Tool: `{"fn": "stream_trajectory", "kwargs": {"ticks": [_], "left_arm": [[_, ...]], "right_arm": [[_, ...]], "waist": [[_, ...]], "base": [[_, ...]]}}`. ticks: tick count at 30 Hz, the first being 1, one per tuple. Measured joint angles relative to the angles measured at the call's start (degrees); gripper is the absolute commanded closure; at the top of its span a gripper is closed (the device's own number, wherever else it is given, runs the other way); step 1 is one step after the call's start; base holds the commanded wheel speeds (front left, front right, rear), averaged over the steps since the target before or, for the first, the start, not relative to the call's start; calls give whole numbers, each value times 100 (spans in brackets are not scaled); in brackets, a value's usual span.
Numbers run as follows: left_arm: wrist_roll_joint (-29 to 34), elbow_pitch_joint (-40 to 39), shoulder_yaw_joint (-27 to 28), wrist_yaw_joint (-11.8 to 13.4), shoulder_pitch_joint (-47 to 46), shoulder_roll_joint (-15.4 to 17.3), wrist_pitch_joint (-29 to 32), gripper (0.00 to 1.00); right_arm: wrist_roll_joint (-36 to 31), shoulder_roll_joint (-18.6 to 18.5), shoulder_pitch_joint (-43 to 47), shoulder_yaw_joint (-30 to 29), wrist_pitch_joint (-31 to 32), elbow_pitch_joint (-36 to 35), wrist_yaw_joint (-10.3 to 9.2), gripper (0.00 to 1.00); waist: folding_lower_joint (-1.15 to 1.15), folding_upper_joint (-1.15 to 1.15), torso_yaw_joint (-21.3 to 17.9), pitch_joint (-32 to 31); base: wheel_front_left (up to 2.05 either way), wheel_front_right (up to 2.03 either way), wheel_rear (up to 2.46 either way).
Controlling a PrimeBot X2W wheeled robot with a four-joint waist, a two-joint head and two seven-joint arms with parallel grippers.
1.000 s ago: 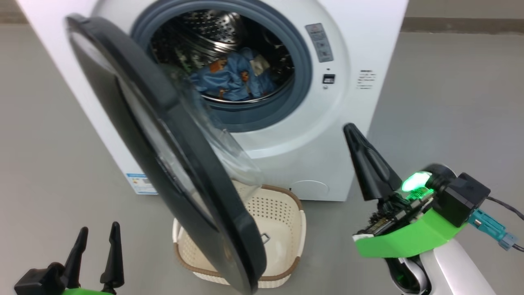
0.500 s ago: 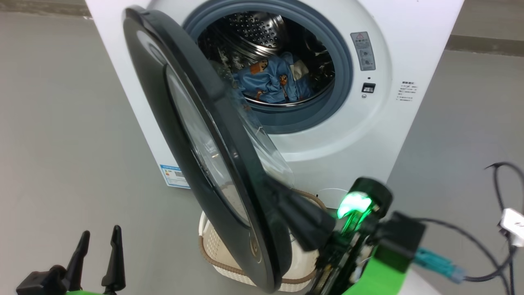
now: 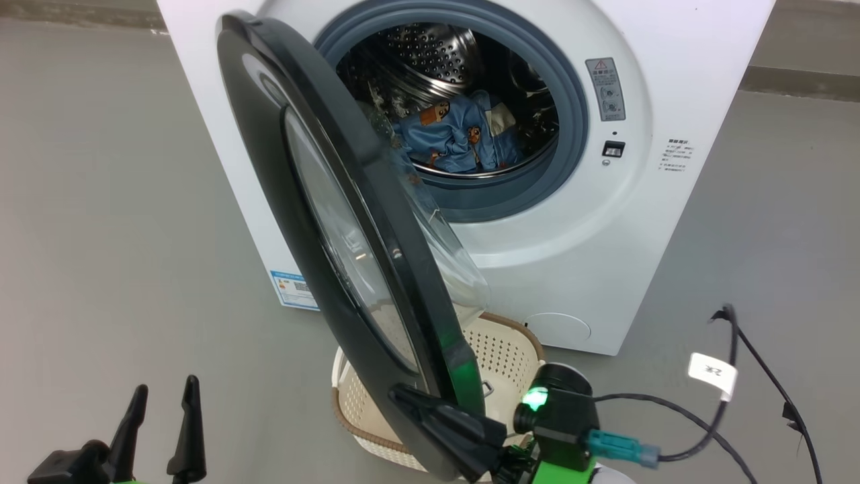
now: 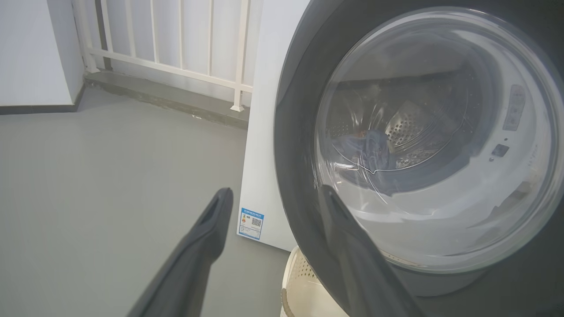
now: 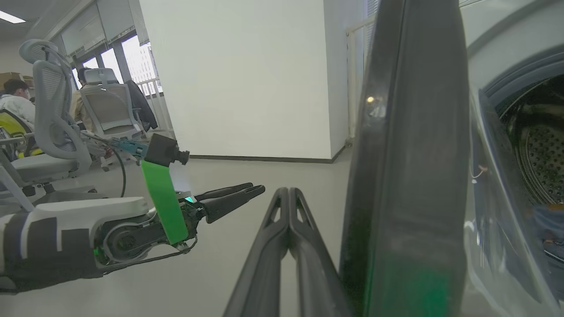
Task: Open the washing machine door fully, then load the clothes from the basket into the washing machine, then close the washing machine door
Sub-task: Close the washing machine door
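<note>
Glossy black, the washing machine door (image 3: 349,269) stands partly open, swung out edge-on towards us from the white washing machine (image 3: 557,249), with its bulging glass bowl facing the steel drum (image 3: 430,54). Inside the drum lie the clothes (image 3: 450,138), light-blue fabric printed with orange-brown figures. On the grey floor (image 3: 101,235) just in front of the machine sits the basket (image 3: 504,349), cream with a brown rim, partly hidden behind the door. Our right hand (image 3: 401,393) has its two dark fingers pressed together, holding nothing, with its tip at the door's lower outer edge; we cannot tell whether it touches. Our left hand (image 3: 166,384) hangs low at the left, fingers spread wide and empty, well apart from the door.
</note>
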Motion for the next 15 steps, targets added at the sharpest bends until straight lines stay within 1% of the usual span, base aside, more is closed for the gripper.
{"fn": "stream_trajectory", "kwargs": {"ticks": [7, 9, 15], "left_arm": [[0, 1, 16, 0, 0, -12, 0, 0], [0, 1, 25, 0, 0, -15, 0, 0], [0, 1, 32, 0, 0, -24, 0, 0]], "right_arm": [[166, -21, -127, 372, 1, 653, 0, 100], [302, -27, -182, 461, 1, 847, 0, 100], [350, -29, -241, 421, 1, 1199, 2, 100]], "waist": [[0, 0, 4, 51], [0, 0, -3, 57], [0, 0, -30, 46]], "base": [[0, 0, 0], [0, 0, 0], [0, 0, 0]]}}
